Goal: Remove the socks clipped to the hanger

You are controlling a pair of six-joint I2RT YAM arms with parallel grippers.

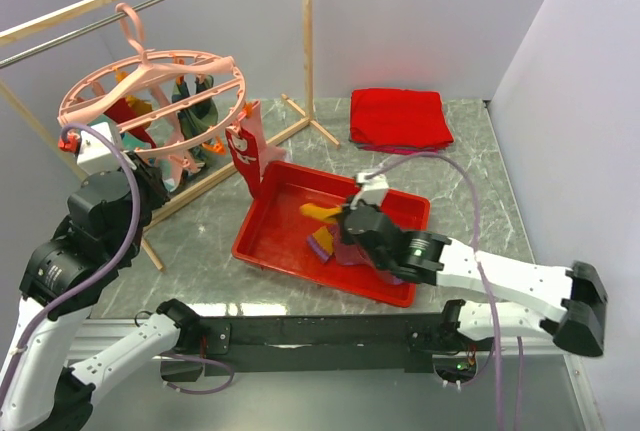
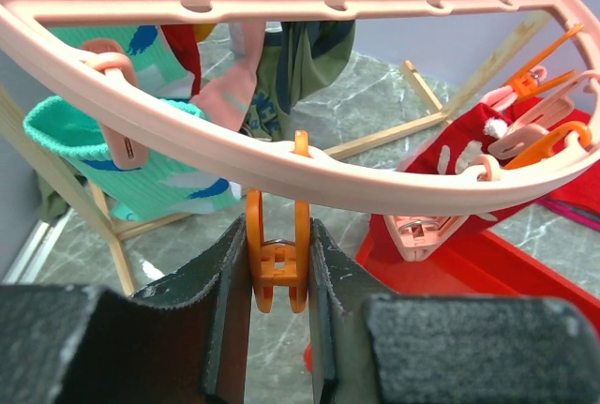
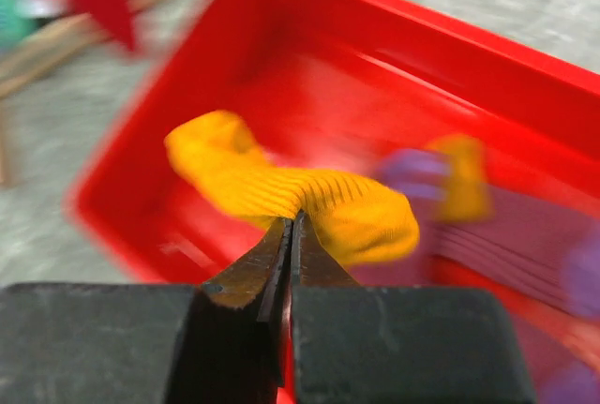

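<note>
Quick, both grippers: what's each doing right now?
Left gripper: closed on the orange clip.
Right gripper: closed; yellow sock at its tip, hold cannot be told.

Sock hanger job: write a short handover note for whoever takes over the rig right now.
Left gripper: closed on an orange clip under the ring of the hanger; no sock visible in it.
Right gripper: shut, tips at a yellow sock over the red tray; blur hides whether it's pinched.
Done: a purple sock lies in the tray.
To do: teal sock, maroon sock and dark green sock hang clipped on the hanger.
</note>
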